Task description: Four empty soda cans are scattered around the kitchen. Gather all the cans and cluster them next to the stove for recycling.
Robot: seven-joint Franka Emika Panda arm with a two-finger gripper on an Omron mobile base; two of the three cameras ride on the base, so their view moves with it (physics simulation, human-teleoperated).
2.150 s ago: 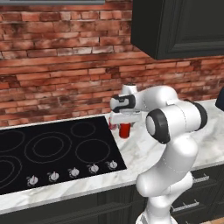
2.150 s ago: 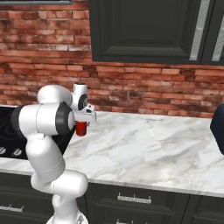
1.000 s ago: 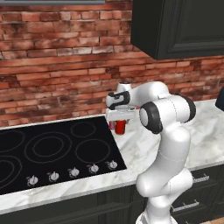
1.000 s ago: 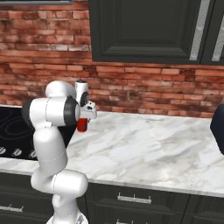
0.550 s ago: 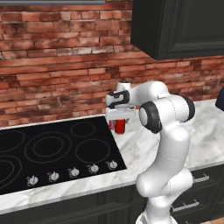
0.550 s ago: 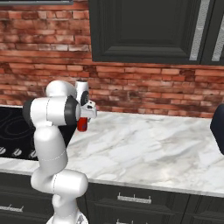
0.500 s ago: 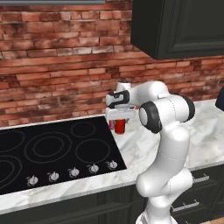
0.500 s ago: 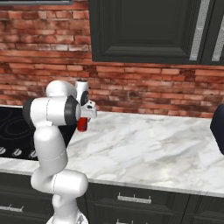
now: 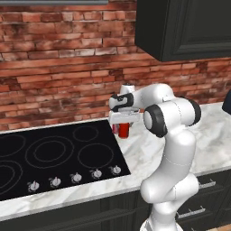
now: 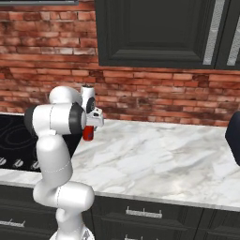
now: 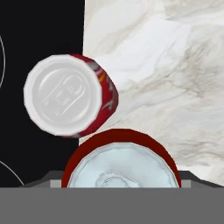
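1. A white robot arm (image 10: 54, 140) stood before a marble counter (image 10: 154, 159).
2. Its gripper (image 10: 90, 127) held a red can (image 10: 88, 133) above the counter, beside a black stove (image 10: 14, 131).
3. A brick wall (image 10: 154, 98) rose behind.

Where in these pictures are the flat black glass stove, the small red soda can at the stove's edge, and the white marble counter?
Flat black glass stove (image 9: 58, 155), left base view, bare glass.
Small red soda can (image 11: 65, 94), hand view, silver top.
White marble counter (image 10: 154, 159), right base view, bare surface.

Second can (image 11: 70, 95) crowds left — marble counter (image 11: 175, 87) open.
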